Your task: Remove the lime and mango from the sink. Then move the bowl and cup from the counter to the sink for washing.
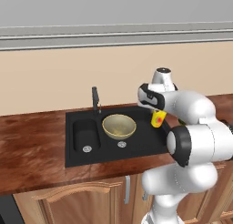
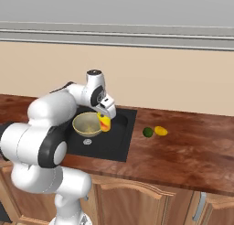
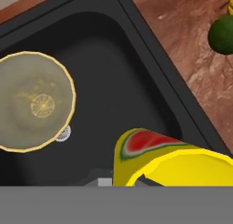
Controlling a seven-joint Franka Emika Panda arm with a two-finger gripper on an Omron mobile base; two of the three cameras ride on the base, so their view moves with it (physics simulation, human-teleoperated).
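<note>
Over sink [image 2: 119, 141], gripper [image 2: 105, 116] clasps cup [image 2: 105, 123].

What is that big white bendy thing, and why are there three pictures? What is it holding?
The white thing is a robot arm in a pretend, computer-drawn kitchen. Two pictures come from cameras behind the arm, one on its left, one on its right. The third comes from a camera on its hand, looking down. At the arm's end, its gripper is shut on a yellow cup with a red mark, held over the big basin of the black sink. A round bowl already sits in that basin. On the brown counter, to the right of the sink, lie a green lime and a yellow mango, side by side.
</note>
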